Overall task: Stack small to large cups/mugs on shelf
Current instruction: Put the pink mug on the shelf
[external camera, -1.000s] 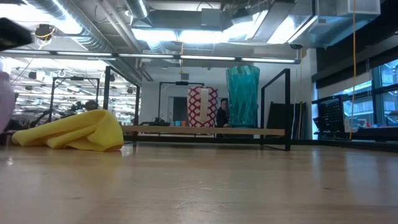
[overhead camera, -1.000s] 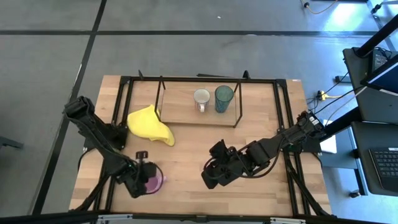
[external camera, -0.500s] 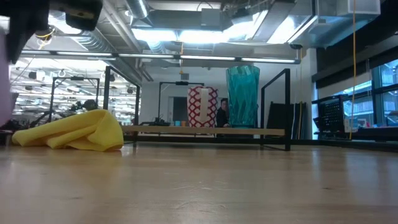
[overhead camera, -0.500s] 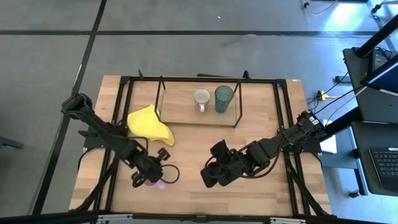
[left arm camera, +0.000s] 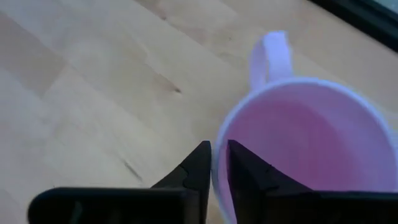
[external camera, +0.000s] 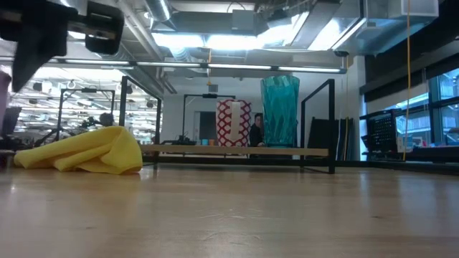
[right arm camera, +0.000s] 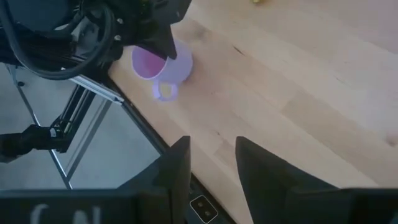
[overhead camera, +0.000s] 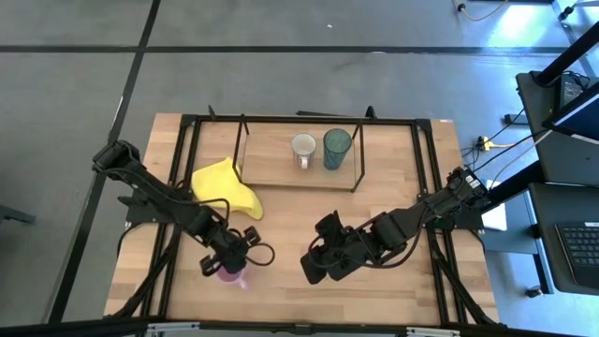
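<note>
The small pink mug (overhead camera: 230, 274) sits near the table's near edge, left of centre, its handle (left arm camera: 272, 53) sticking out to one side. My left gripper (overhead camera: 232, 260) is right over it and shut on its rim. My right gripper (overhead camera: 310, 269) hovers open to the mug's right, and its wrist view shows the pink mug (right arm camera: 163, 62). The white mug (overhead camera: 303, 148) and the teal tumbler (overhead camera: 337, 146) stand side by side on the shelf (overhead camera: 271, 161) at the table's far side. In the low view they show as the patterned white mug (external camera: 233, 123) and the teal tumbler (external camera: 280, 111). My left gripper pinches the pink mug's rim (left arm camera: 217, 163) about a quarter turn round from the handle, one finger (left arm camera: 244, 174) inside the cup and the other finger (left arm camera: 196, 168) outside. It comes from above, pointing down. The mug is upright; whether its base is on the table I cannot tell.
A crumpled yellow cloth (overhead camera: 225, 190) lies left of the shelf, between it and the pink mug. The shelf's thin black rods (overhead camera: 357, 154) rise around the board. Bare tabletop (overhead camera: 290, 220) stretches between the shelf and both grippers. The near table edge (right arm camera: 134, 115) is close to the mug.
My left gripper has swung from the pink mug's left side toward the table's right, ending above the mug with its fingers at the rim. The right arm has kept still.
</note>
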{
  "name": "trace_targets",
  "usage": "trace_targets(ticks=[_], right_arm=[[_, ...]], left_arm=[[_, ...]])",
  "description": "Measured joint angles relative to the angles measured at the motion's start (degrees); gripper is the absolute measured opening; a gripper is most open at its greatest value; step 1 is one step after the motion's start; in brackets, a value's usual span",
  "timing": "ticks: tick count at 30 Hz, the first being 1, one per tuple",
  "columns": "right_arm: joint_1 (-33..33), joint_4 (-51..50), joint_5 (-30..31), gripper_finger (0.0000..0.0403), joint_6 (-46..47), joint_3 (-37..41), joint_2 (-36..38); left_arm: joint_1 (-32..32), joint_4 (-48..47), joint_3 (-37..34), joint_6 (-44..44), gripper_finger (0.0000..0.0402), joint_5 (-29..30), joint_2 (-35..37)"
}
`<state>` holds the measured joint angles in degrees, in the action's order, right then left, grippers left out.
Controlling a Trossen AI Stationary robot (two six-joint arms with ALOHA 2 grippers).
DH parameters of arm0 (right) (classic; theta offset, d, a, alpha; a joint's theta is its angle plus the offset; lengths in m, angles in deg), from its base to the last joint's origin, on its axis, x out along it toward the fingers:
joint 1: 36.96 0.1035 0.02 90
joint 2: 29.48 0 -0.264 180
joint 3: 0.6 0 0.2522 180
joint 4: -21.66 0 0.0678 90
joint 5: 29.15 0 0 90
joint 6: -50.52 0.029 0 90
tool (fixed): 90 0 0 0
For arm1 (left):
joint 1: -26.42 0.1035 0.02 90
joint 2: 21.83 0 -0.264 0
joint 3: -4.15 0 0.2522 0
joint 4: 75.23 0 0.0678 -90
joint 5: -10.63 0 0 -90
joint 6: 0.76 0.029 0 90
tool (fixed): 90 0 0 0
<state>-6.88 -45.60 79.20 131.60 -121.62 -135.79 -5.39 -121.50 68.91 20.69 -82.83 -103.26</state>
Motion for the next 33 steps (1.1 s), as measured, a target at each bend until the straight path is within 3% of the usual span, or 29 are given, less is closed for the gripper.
trace_targets(ticks=[7,13,17,23,29,33], right_arm=[[-0.04,-1.57,0.02,0.0128,-0.38,0.0,0.0],[-0.11,-4.09,0.04,0.0128,-0.65,0.0,0.0],[-0.11,-4.95,0.12,0.0128,-1.88,0.0,0.02],[-0.93,-4.95,0.2,0.0128,-6.53,0.0,0.02],[-2.73,-4.93,0.15,0.0129,-11.17,0.0,0.04],[-3.87,-4.91,0.13,0.0129,-13.88,0.0,0.04]], left_arm=[[0.85,-2.69,3.73,-1.71,0.0069,6.4,0.0],[1.81,-12.29,12.4,-18.6,0.0077,7.28,0.3],[0.87,-19.96,15.9,-41.48,0.0075,7.5,0.38],[-5.46,-20.78,12.31,-78.78,0.0074,9.49,0.26],[-9.01,-23.9,11.96,-104.88,0.0074,13.76,0.22],[-9.99,-23.72,11.96,-116.77,0.0074,15.48,0.04]])
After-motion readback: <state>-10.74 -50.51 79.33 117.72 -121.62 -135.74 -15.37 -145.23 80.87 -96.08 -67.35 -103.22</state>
